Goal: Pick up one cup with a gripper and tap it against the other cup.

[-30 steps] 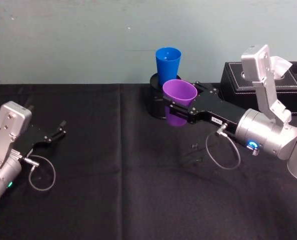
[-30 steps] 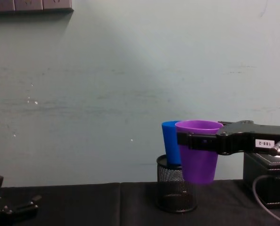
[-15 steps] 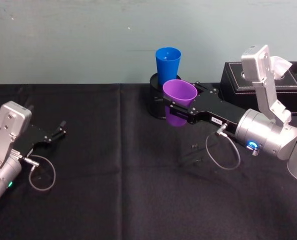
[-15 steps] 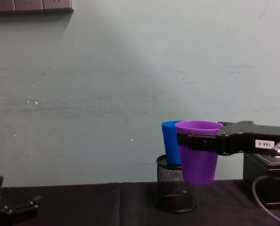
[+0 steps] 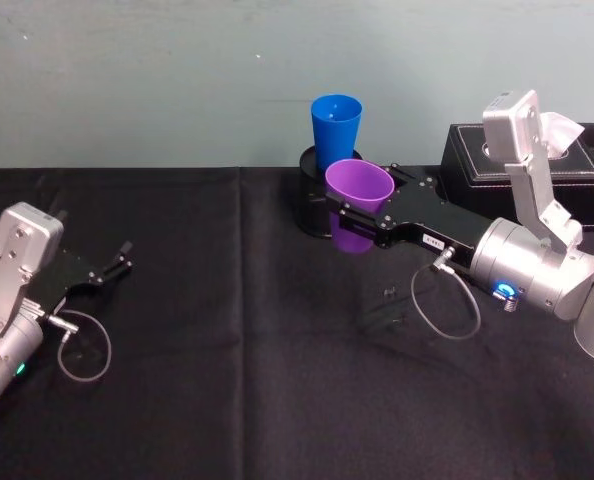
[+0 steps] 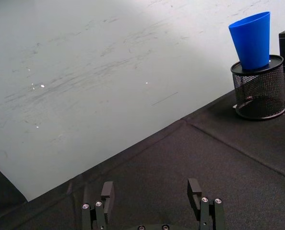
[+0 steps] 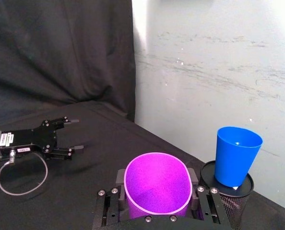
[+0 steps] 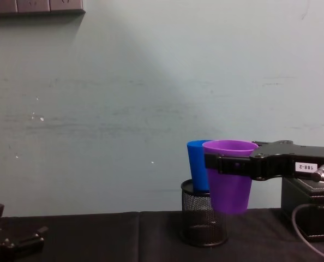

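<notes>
My right gripper (image 5: 363,198) is shut on the purple cup (image 5: 358,186) just below its rim and holds it upright in the air. The same cup (image 8: 229,188) hangs level with the blue cup (image 8: 196,166), which it partly covers. The blue cup (image 5: 336,127) stands on an upturned black mesh pen holder (image 5: 311,200) at the back of the table. In the right wrist view a gap shows between the purple cup (image 7: 157,184) and the blue cup (image 7: 236,155). At the far left, my left gripper (image 5: 115,264) rests low and open, with nothing between its fingers (image 6: 107,190).
A black tissue box (image 5: 472,152) stands at the back right, close behind my right arm. The table (image 5: 237,380) is covered in black cloth, with a pale wall right behind the pen holder (image 8: 203,224).
</notes>
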